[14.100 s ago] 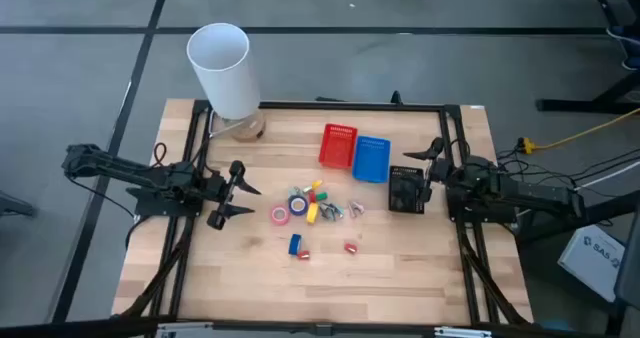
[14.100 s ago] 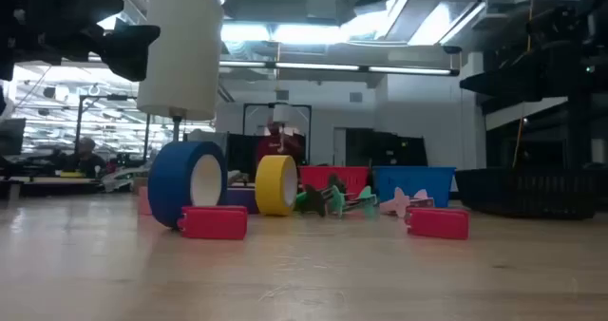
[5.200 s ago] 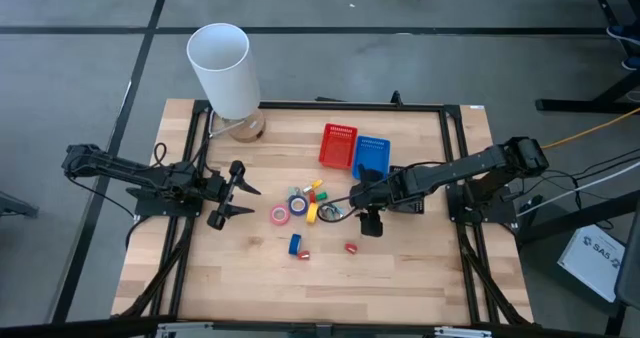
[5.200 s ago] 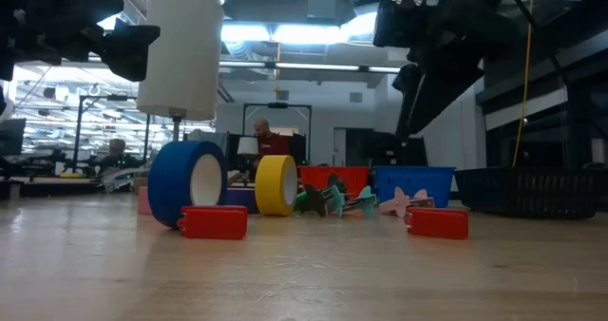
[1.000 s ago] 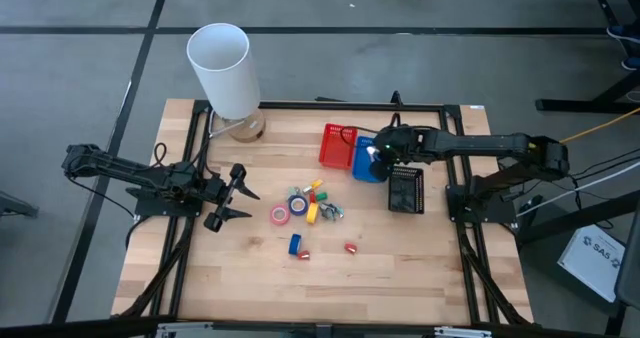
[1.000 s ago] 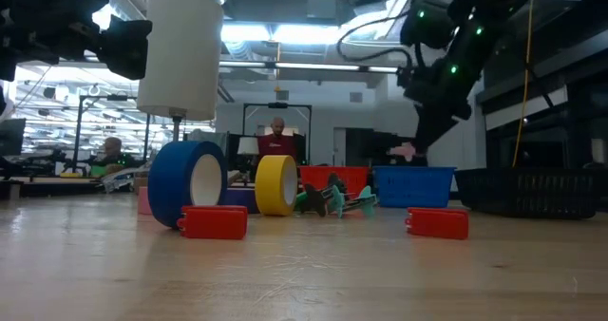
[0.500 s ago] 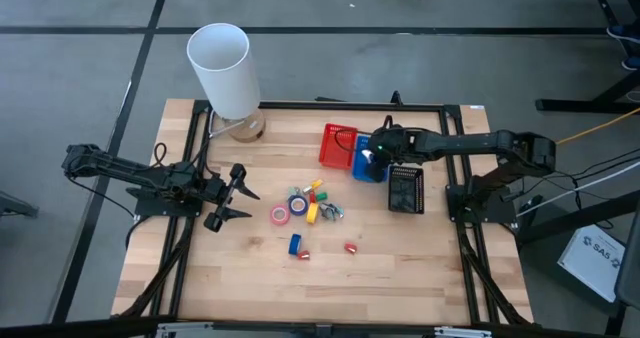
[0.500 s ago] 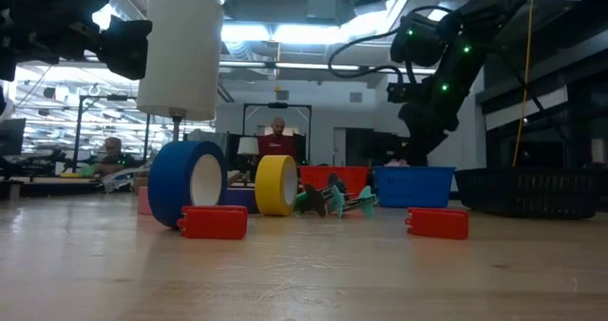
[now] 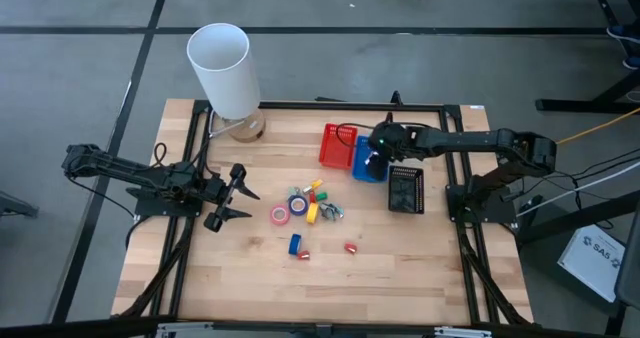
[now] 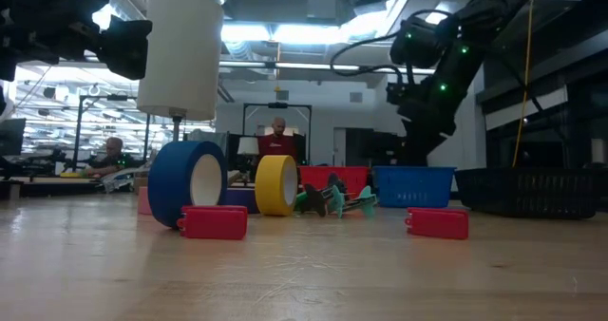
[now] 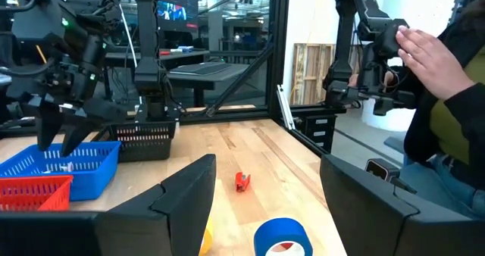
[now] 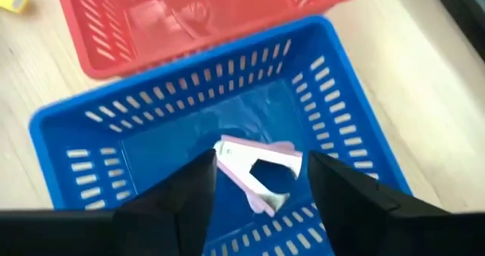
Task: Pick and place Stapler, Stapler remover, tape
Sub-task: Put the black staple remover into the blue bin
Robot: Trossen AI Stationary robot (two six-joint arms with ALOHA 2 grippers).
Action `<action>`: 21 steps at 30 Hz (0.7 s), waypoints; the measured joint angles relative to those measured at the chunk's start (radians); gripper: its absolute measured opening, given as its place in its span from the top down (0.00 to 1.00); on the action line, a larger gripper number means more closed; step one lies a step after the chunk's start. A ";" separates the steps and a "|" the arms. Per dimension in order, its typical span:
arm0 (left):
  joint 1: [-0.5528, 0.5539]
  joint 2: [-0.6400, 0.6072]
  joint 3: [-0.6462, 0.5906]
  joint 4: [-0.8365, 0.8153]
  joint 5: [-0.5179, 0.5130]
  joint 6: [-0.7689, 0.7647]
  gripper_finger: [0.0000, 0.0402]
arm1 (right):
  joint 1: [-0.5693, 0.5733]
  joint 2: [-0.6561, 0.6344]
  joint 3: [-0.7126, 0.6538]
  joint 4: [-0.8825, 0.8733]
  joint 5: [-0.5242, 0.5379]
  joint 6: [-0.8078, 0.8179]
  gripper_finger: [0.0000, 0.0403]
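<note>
Tabletop: three baskets [image 9: 338,144]; perhaps five tapes [image 9: 279,215]

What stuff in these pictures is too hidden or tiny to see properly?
- Pink staple remover in the blue basket: high view, hidden under the right gripper.
- Black basket's contents: high view, too small and dark.
- Small pieces by the tape rolls: high view, too tiny to name.

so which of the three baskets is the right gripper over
The blue basket: the right gripper hangs open above it, with a pink staple remover lying inside. The red basket sits beside it.
</note>
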 joint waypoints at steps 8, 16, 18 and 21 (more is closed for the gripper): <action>0.000 0.000 0.000 0.000 0.000 0.000 0.41 | 0.052 -0.010 0.001 0.082 0.005 -0.002 0.44; 0.000 0.000 0.000 0.000 0.000 0.000 0.41 | 0.122 -0.014 0.053 0.088 0.008 -0.006 0.51; 0.000 0.000 0.000 0.000 0.000 0.001 0.41 | 0.143 -0.014 0.079 0.068 0.008 -0.031 0.53; 0.000 0.000 0.000 0.000 0.000 0.000 0.41 | 0.176 -0.014 0.114 0.067 0.008 -0.077 0.56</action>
